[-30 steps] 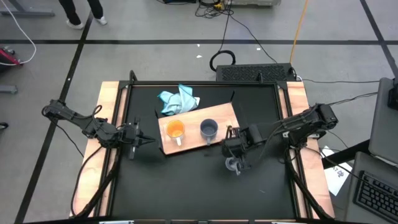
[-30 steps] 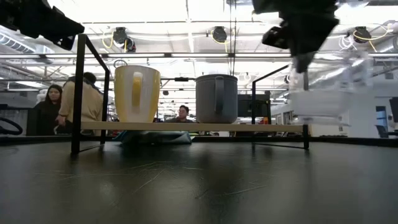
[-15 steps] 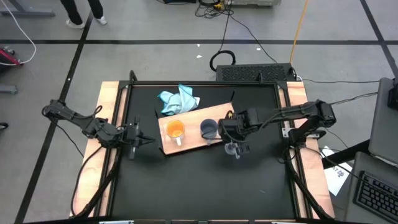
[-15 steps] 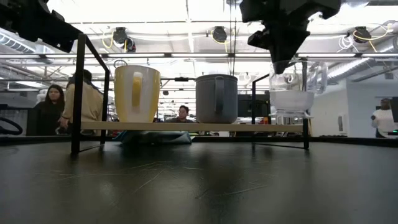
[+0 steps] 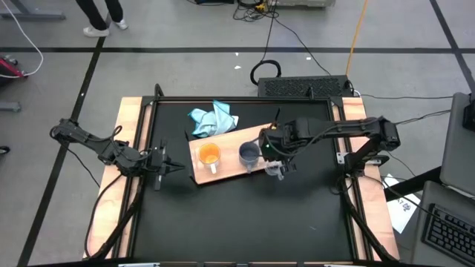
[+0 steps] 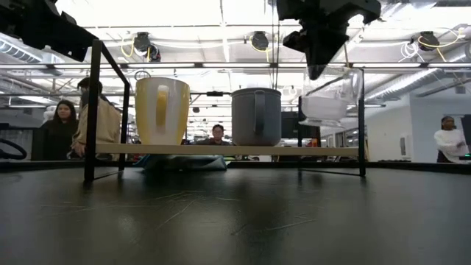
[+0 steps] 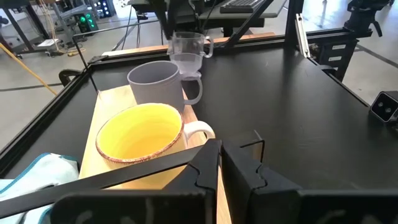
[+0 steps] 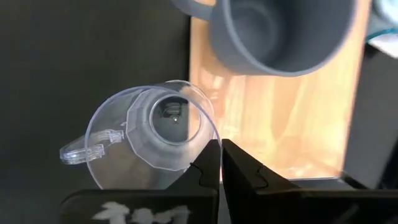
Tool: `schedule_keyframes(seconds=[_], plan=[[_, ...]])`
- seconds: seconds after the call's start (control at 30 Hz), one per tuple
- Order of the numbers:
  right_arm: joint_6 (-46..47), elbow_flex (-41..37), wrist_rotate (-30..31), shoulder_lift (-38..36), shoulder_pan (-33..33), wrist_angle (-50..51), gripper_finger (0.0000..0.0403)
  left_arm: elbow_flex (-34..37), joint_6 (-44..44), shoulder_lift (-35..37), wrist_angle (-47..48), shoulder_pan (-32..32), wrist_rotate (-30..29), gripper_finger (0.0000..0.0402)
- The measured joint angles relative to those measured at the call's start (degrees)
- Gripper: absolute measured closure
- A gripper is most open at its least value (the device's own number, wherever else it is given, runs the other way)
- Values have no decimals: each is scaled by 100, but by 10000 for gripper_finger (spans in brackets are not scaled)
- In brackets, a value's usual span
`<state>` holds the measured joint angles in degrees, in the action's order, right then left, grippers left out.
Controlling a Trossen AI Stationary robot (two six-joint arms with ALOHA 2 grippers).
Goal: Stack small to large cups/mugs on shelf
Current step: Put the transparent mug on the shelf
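In the low view the right arm is cut off by the top edge, and the cloth lies mostly hidden under the shelf. In the right wrist view the grey mug on the shelf is cut off too.

The shelf stands near the middle of the table, raised on legs. 2 mugs stand on it: the orange mug toward the left arm's side, the grey-blue mug to its right. A cloth lies at the shelf's far edge, partly under it. The right gripper hangs over the shelf's right end with the glass cup clamped by its rim, clear of the board. The left gripper waits at the table's left edge.
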<state>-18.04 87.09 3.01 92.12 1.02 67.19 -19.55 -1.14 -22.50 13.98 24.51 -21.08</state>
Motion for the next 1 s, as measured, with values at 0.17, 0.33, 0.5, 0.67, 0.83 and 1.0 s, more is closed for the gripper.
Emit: schedule_keyframes(seconds=[0.17,0.33,0.5,0.67,0.83,1.0], plan=[[-417,137,0,2,318,139,403,0,8,0,-2,0,-2,380],[-780,164,0,2,620,143,403,0,12,0,0,0,-2,380],[-1094,164,-1,2,844,91,403,0,93,0,4,0,-5,380],[-1309,164,-3,4,1017,-87,403,0,148,0,2,0,-111,380],[-1432,162,-20,4,1157,-187,403,0,209,0,-4,0,-155,380],[-1426,162,-211,45,1276,-213,403,0,216,0,-8,0,-157,380]])
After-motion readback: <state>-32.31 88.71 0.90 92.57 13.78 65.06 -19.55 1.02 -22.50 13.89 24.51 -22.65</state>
